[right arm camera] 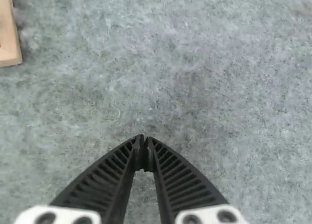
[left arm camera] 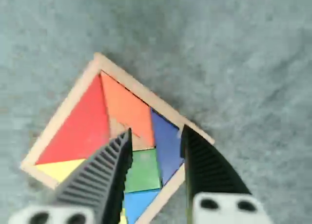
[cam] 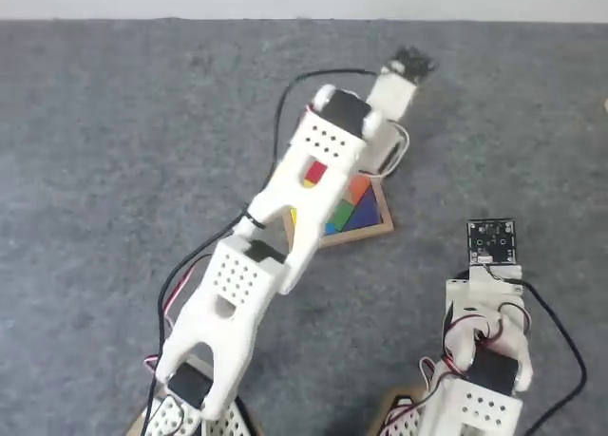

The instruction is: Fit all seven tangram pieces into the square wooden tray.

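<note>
The left gripper (left arm camera: 156,134) hangs open over the middle of the square wooden tray (left arm camera: 61,108), probably to press or check a piece, while the right gripper (right arm camera: 144,142) sits closed above the grey table (right arm camera: 219,63), out of the way. The left fingers (left arm camera: 105,170) cover one tray corner, and I cannot tell whether the tan patch (left arm camera: 119,128) beside the orange piece (left arm camera: 127,106) is a gap.

Count, all placed against the tray:
- 1 square wooden tray (left arm camera: 66,112)
- 6 coloured pieces inside the tray: 1 red triangle (left arm camera: 80,126), 1 orange parallelogram (left arm camera: 127,107), 1 dark blue piece (left arm camera: 166,143), 1 green square (left arm camera: 142,170), 1 yellow piece (left arm camera: 58,169), 1 light blue piece (left arm camera: 139,202)
- 1 wood-coloured patch (left arm camera: 117,129) mid-tray, can't tell whether it's a piece or a bare spot
- 2 arms: left arm (cam: 285,218) over the tray, right arm (cam: 484,360) beside it
- 2 pincers: left pincer (left arm camera: 156,131), right pincer (right arm camera: 143,138)
- 1 grey counter (cam: 114,123)
</note>
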Controlling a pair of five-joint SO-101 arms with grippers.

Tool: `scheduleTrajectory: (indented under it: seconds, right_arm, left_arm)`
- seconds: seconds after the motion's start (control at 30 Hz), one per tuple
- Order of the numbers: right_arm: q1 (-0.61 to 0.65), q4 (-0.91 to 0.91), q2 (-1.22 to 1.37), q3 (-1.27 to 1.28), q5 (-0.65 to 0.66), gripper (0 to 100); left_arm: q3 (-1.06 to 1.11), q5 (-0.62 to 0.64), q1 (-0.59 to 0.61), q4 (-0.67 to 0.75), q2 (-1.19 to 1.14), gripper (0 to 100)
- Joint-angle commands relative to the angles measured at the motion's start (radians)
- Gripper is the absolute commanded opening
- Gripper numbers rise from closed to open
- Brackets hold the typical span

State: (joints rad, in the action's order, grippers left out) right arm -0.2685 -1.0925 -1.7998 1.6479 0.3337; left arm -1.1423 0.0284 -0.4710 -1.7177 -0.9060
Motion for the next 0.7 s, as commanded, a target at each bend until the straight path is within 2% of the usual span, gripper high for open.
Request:
scheduleTrajectory:
  seconds: [0.0,0.1,0.2,0.4,0.53,0.67]
  right_arm:
    - [0.008,0.027,-0.013,-0.051,0.0,0.6]
    - [0.008,0.027,-0.013,-0.051,0.0,0.6]
    - [0.008,0.024,-0.013,-0.051,-0.002,0.6]
    - [0.008,0.019,-0.013,-0.052,-0.002,0.6]
    - [0.008,0.019,-0.013,-0.052,-0.002,0.6]
    - [0.008,0.018,-0.013,-0.052,-0.003,0.6]
  left_arm:
    - [0.091,-0.02,0.055,-0.037,0.098,16]
    - [0.223,-0.063,0.077,-0.009,0.107,16]
    - [0.24,-0.061,0.101,-0.02,0.143,16]
    - [0.32,-0.04,0.106,-0.037,0.373,11]
    - [0.522,-0.035,0.104,0.003,0.54,11]
    - [0.831,-0.032,0.127,0.169,0.763,11]
